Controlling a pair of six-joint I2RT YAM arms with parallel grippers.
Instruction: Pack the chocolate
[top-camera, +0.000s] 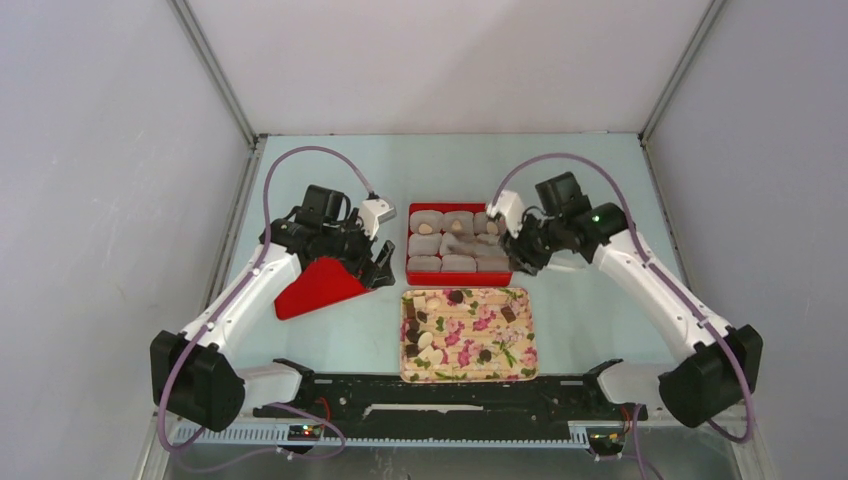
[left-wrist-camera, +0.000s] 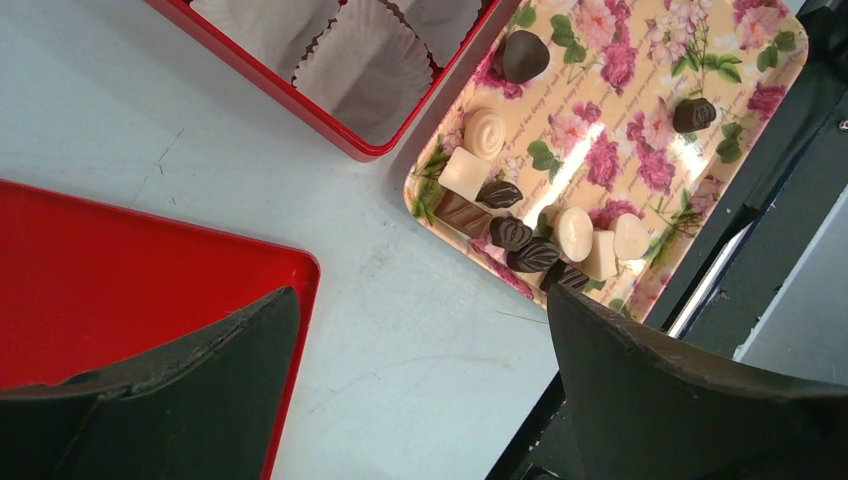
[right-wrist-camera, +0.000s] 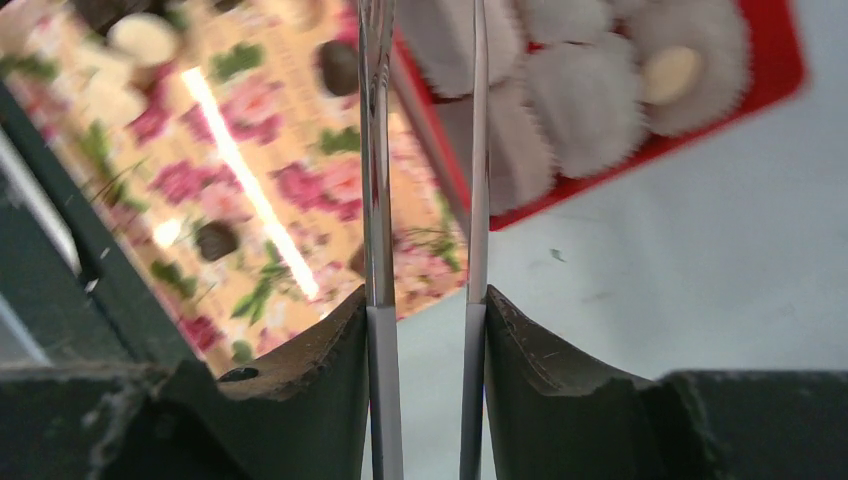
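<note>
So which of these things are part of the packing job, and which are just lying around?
In the job: chocolates, box, cups, tray, tweezers in the right tool.
Lying about: lid, black frame.

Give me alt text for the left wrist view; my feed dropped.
The open left gripper hovers over the table, its dark fingers framing the bottom edge. A red lid lies beneath one finger; up right sits a floral tray with cream and dark chocolates, and a red box with empty paper cups at top.
</note>
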